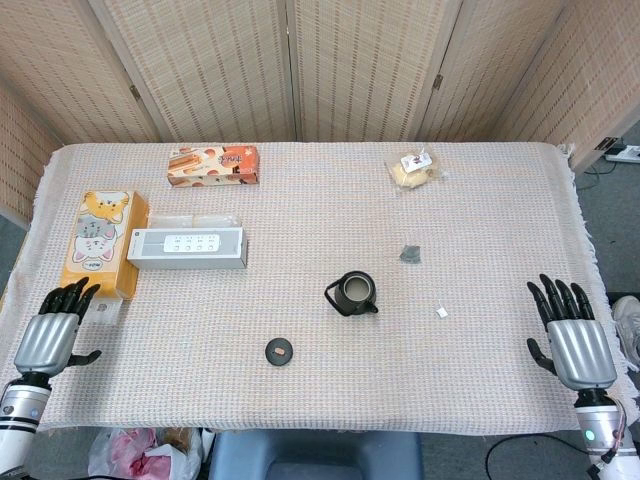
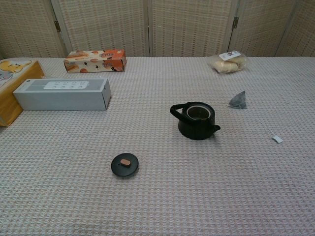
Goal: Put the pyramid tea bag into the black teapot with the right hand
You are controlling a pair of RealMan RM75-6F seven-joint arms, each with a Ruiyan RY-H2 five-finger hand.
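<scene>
1. On the right half of the table, the tea bag lies on the cloth, beyond and to the right of the teapot, apart from it. A small white tag lies nearer the robot, well clear of the bag; any string between them is too fine to make out.
2. The teapot stands open, its lid set down on the cloth to its near left, so the mouth is free to take the bag.
3. The right hand hovers over the table's near right edge, fingers spread, holding nothing. The left hand hovers over the near left edge, likewise released and empty.
4. The step in hand appears to be the reach: nothing has been picked up yet.
5. To do it well, the right hand would likely come forward and inward to the bag and pinch it near its peak, since the bag is small and light and a broad grasp might crush it or push it along the weave.
6. The tag may trail or snag on the cloth as the bag lifts, so a straight lift before moving over the pot seems wise.
7. The release is best made squarely above the narrow mouth, clear of the handle.
8. A pale woven cloth covers the table. Folding wicker screens close the room behind.
</scene>
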